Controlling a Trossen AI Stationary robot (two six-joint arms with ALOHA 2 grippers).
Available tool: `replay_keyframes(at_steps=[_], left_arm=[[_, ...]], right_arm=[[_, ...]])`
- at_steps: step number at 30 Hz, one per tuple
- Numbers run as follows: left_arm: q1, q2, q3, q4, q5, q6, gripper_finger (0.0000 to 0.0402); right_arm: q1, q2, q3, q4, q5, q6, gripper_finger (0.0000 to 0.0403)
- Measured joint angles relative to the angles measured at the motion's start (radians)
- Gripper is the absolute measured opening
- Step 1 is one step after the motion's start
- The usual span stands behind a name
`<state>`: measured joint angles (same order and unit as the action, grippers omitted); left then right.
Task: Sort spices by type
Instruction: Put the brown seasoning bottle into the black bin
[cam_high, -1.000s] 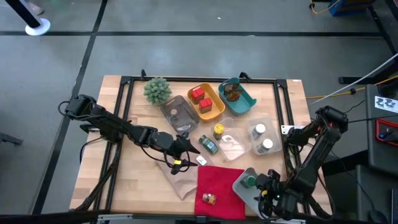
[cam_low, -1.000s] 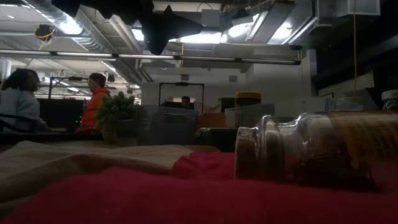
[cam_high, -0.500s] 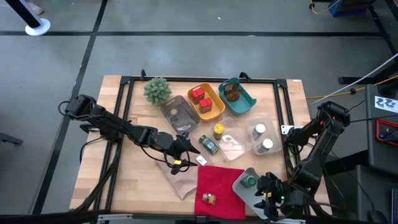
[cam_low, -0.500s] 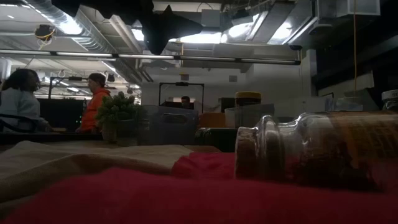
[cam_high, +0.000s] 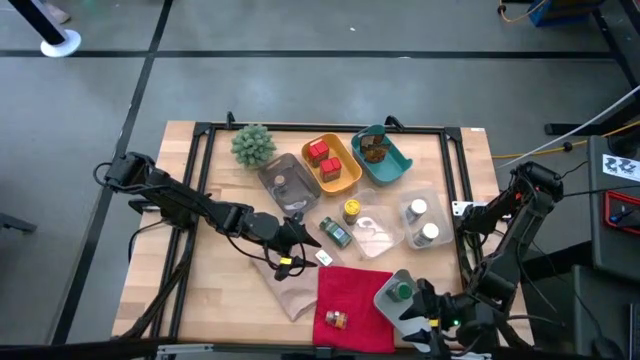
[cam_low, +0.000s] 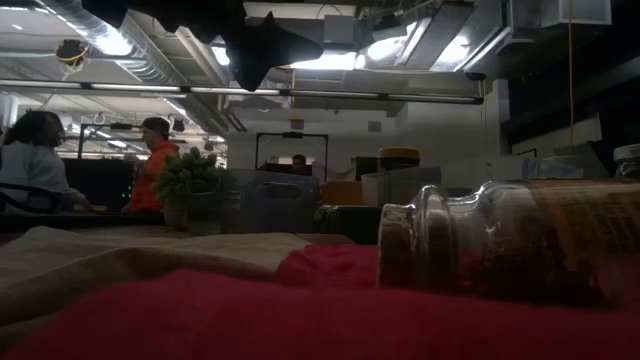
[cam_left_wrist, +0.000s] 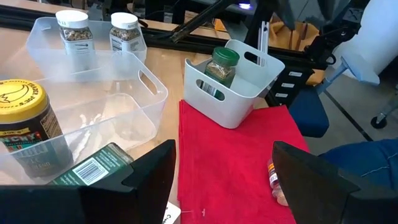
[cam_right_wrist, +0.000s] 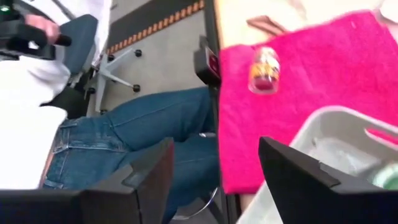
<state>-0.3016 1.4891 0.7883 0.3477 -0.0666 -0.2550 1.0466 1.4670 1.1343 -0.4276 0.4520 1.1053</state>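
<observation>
Counter (cam_high: 230, 290) of pale wood carries everything, and the largest thing lying on it is the red cloth (cam_high: 350, 295) at its near edge. Beside that stand the trays: a clear one (cam_high: 400, 228) holding two white-capped jars (cam_high: 422, 220), an orange one (cam_high: 336, 165) with two red tins (cam_high: 323, 158), a teal one (cam_high: 385, 160) with brown jars (cam_high: 374, 150), and a small grey bin (cam_left_wrist: 233, 90) on the cloth's corner with a green-capped jar (cam_left_wrist: 222, 64) upright inside. A yellow-capped jar (cam_high: 352, 210) stands inside a second clear tray.

Left pincer (cam_high: 300, 240) hovers mid-counter above a dark jar with a label (cam_high: 336, 233), its fingers spread and holding nothing. That jar lies on its side, long axis slanting across the counter. The right pincer (cam_high: 425, 312) hovers at the near edge beside the grey bin, likewise spread and empty; a seated person's legs show just past the edge there.

Smallest and most exposed is the little orange-brown jar (cam_high: 336, 320) lying tipped on the cloth, apparently with its cap toward the left. Judging from this, a careless reach could roll it off the counter, or snag the cloth and drag the grey bin along.
</observation>
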Motion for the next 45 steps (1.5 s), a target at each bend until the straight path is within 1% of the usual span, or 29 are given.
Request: replay_keyframes(at_steps=[4,9,17,24,26,30,34,40,45], left_arm=[[0.000,0.000,0.000,-0.001,0.000,-0.005,0.0251],[0.000,0.000,0.000,-0.001,0.000,-0.007,0.0251],[0.000,0.000,0.000,-0.001,0.000,-0.007,0.0251],[0.000,0.000,0.000,-0.002,0.000,0.000,0.0251],[0.000,0.000,0.000,-0.002,0.000,0.000,0.0251],[0.000,0.000,0.000,-0.003,0.000,0.000,0.0251],[0.000,0.000,0.000,-0.006,0.000,0.000,0.0251],[0.000,0.000,0.000,-0.037,0.000,0.000,0.0251],[0.000,0.000,0.000,-0.052,0.000,-0.001,0.0251]], right_arm=[[-0.003,0.000,0.000,0.031,0.011,-0.071,0.0234],[-0.050,0.000,0.000,0.032,-0.002,-0.110,0.0234],[-0.190,0.000,0.000,0.038,-0.157,-0.228,0.0234],[-0.281,0.010,0.000,0.045,-0.212,-0.332,0.0234],[-0.295,0.028,0.000,0.070,-0.234,-0.365,0.0234],[-0.320,0.081,0.000,0.166,-0.315,-0.435,0.0234],[-0.346,0.137,0.000,0.200,-0.371,-0.466,0.0234],[-0.382,0.205,0.004,0.196,-0.393,-0.490,0.0234],[-0.413,0.274,0.042,0.192,-0.416,-0.536,0.0234]])
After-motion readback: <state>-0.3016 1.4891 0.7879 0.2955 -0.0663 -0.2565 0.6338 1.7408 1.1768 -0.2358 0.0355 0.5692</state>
